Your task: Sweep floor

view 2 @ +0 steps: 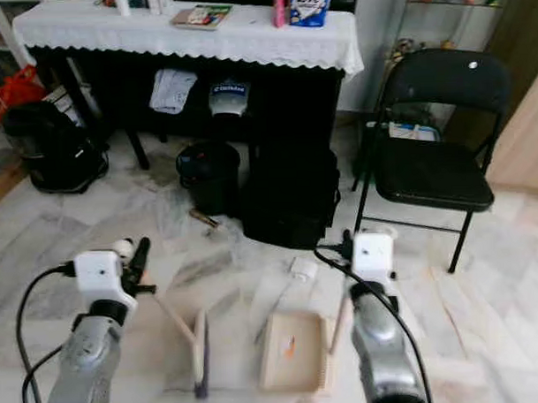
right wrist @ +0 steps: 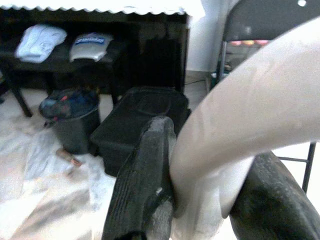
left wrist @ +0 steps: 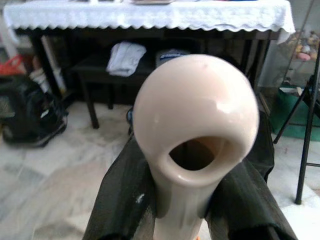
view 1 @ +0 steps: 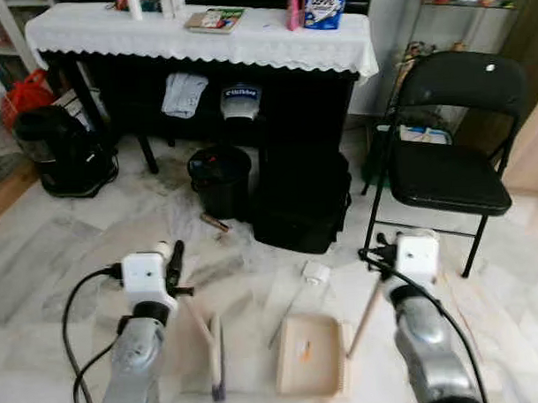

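A marble floor [view 1: 59,253] spreads before a black piano draped in white lace [view 1: 201,36], with a black folding chair [view 1: 453,151] at my right and a black bag [view 1: 300,200] beside a small black bin [view 1: 220,178] ahead.

I am running both arms. My left gripper [left wrist: 192,200] is clamped on the cream handle of the brush [view 1: 215,362], whose head rests on the floor just in front of me; the wrist camera shows the handle's looped end squeezed between the two fingers [left wrist: 125,200]. My right gripper [right wrist: 200,195] is closed around the long handle of the dustpan [view 1: 310,352], which sits flat on the floor just beside the brush head, with one small orange scrap inside.

Loose litter lies beyond the pan: a white crumpled piece [view 1: 316,272] near its far side and a brown scrap [view 1: 215,223] by the bin.

My read: the risks are tilting the pan as I move it, spilling the orange scrap, or the brush flicking the light white piece sideways under the bag rather than into the tray.
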You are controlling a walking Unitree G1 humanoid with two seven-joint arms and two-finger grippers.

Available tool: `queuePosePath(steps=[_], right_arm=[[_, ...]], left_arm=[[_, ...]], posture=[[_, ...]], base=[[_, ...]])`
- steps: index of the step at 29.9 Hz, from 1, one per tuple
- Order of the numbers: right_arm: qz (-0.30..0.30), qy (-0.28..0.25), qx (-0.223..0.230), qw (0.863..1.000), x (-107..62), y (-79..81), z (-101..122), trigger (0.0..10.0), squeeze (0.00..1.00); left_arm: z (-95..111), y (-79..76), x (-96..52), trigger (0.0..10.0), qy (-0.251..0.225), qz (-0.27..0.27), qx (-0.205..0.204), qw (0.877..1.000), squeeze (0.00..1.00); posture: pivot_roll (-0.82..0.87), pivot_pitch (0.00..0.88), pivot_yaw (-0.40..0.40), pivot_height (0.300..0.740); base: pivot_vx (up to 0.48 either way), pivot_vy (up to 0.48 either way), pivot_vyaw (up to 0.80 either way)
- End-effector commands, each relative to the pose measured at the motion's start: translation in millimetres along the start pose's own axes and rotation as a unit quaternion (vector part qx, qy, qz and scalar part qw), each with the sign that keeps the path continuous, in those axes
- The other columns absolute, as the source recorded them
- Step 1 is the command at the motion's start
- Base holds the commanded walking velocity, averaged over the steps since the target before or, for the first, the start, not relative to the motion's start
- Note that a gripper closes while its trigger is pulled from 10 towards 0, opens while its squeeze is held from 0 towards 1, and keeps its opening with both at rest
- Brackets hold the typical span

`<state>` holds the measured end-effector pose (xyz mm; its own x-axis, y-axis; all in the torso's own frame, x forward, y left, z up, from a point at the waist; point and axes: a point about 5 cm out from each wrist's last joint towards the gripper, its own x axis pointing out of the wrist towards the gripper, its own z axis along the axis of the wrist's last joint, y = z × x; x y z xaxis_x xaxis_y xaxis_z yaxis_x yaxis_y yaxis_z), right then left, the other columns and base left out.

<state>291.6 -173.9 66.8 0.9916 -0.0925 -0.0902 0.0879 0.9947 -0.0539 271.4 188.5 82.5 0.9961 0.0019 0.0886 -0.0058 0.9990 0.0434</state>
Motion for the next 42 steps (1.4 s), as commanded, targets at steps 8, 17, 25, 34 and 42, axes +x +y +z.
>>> queuePosePath(steps=[8,17,25,34,42], right_arm=[[-0.017,-0.012,0.006,1.0,1.0,-11.3,5.5,10.0,0.0],[-0.013,-0.014,0.006,1.0,0.8,-10.4,5.7,10.0,0.0],[-0.013,-0.015,0.008,1.0,0.9,-10.6,6.3,10.0,0.0],[-0.013,-0.014,0.006,1.0,0.8,-10.7,6.2,10.0,0.0],[-0.012,-0.015,0.007,1.0,0.8,-10.6,6.4,10.0,0.0]], left_arm=[[10.6,-10.7,5.2,10.0,-0.03,-0.018,-0.007,0.999,0.0],[10.4,-10.9,4.8,10.0,-0.029,-0.018,-0.007,0.999,0.0],[10.6,-11.0,5.1,10.0,-0.029,-0.018,-0.008,0.999,0.0],[10.4,-10.9,5.0,10.0,-0.028,-0.017,-0.008,0.999,0.0],[10.4,-11.3,5.3,10.0,-0.028,-0.018,-0.008,0.999,0.0]], posture=[[-0.01,0.0,-0.003,0.74],[-0.01,0.0,-0.004,0.74],[-0.01,0.0,-0.004,0.74],[-0.01,0.0,-0.005,0.74],[-0.01,0.0,-0.006,0.74]], base=[[0.319,0.0,-0.06],[0.319,0.0,-0.43],[0.318,0.0,0.0],[0.317,0.0,0.0],[0.318,0.0,0.0]])
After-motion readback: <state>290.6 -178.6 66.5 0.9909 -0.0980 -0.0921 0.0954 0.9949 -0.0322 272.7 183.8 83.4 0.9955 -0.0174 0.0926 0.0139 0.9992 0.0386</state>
